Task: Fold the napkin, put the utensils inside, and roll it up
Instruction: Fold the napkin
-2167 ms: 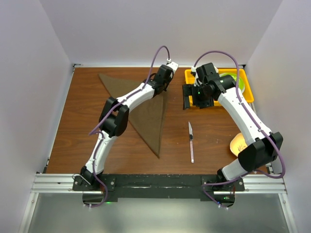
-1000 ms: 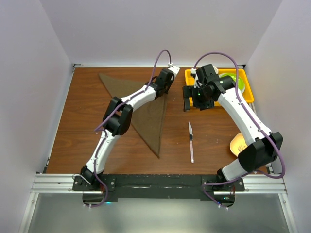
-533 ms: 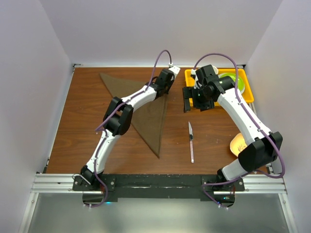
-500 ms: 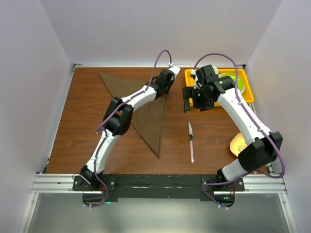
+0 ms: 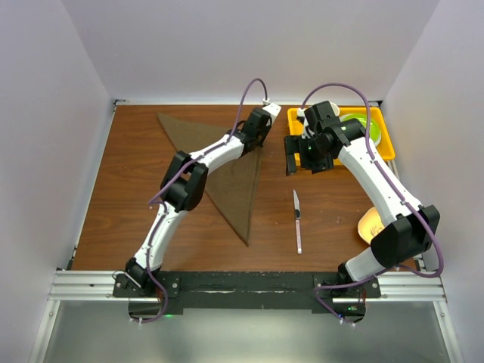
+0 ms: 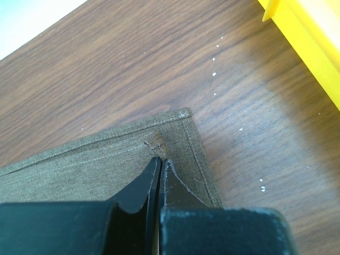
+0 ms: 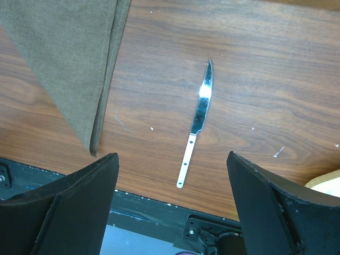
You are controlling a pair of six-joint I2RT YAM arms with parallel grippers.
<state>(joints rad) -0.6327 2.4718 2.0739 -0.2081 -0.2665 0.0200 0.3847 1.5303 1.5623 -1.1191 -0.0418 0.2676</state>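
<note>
The napkin (image 5: pixel 231 178) lies folded into a dark brown triangle on the table, its point toward the near edge. My left gripper (image 5: pixel 261 144) sits at its far right corner, jaws shut, with a small pucker of cloth at the tips (image 6: pixel 159 159); the stitched napkin corner (image 6: pixel 180 127) lies just beyond. The silver knife (image 5: pixel 297 221) lies alone on the wood right of the napkin, blade pointing away. My right gripper (image 5: pixel 302 155) hangs open and empty above the table by the bin. Its view shows the knife (image 7: pixel 196 125) and the napkin's near tip (image 7: pixel 74 64) below.
A yellow bin (image 5: pixel 382 155) holding a green plate (image 5: pixel 355 121) stands at the back right; its edge shows in the left wrist view (image 6: pixel 308 42). A tan round object (image 5: pixel 368 224) lies at the right edge. The black mounting rail (image 5: pixel 242 283) runs along the front.
My left gripper has shifted slightly right, and the napkin's far edge has shifted with it. The right gripper and the knife have hardly moved.
</note>
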